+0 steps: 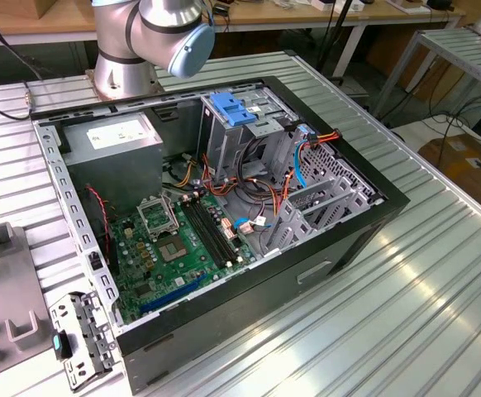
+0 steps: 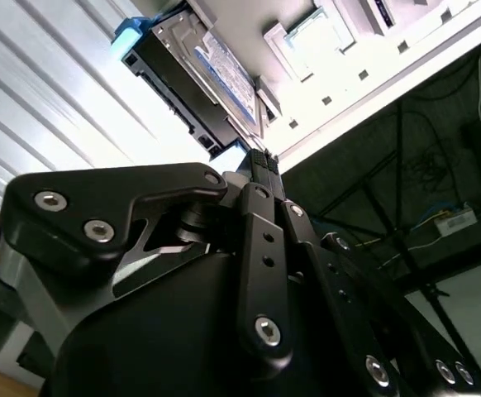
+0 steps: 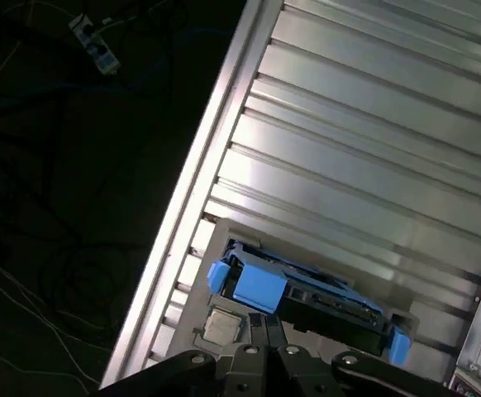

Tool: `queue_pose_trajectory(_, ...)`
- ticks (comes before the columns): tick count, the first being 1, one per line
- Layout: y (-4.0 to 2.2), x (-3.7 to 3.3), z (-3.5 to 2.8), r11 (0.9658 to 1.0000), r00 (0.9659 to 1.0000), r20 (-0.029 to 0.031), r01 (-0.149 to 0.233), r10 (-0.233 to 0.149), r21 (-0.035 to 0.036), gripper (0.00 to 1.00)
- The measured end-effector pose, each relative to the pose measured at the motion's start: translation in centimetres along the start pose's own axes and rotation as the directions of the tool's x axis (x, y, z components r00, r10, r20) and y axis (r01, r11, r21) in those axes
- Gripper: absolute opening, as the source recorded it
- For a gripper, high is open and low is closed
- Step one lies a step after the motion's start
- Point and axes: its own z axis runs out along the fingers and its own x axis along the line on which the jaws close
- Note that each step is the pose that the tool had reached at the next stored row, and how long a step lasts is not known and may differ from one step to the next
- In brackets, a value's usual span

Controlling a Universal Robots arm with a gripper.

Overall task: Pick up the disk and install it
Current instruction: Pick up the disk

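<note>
Two fingers are seen pressed together, well above the blue-railed disk, which is laid near the edge of the desk.

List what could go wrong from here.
1. The gripper is closed high above the disk; moving in like that might shove it rather than grasp it.
2. The disk lies near the edge of the table, so a shove could send it off.
3. Loose cables beside the drive cage could snag it.

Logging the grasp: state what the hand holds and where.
Nothing, as far as shows: the hand is shut, its tips well above the blue rail edge of the disk.
</note>
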Motion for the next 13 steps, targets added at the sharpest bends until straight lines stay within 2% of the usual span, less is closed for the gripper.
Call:
queue_pose_trajectory(3,0.0,0.0,0.0,0.9986,0.9986,-0.0011,0.053,-0.053,0.0008,0.11)
queue_pose_trajectory(5,0.0,0.0,0.0,0.9956,0.9956,-0.0019,0.094,-0.094,0.0014,0.11)
queue_pose_trajectory(7,0.0,0.0,0.01,0.9909,0.9909,-0.0026,0.135,-0.135,0.002,0.11)
queue_pose_trajectory(8,0.0,0.0,0.01,0.9868,0.9868,-0.0033,0.162,-0.162,0.0024,0.11)
queue_pose_trajectory(10,0.0,0.0,0.01,0.9751,0.9751,-0.0046,0.222,-0.222,0.0034,0.11)
queue_pose_trajectory(11,0.0,0.0,0.01,0.961,0.961,-0.006,0.276,-0.276,0.0041,0.11)
queue_pose_trajectory(13,0.0,0.0,0.02,0.9428,0.9428,-0.0073,0.333,-0.333,0.0048,0.11)
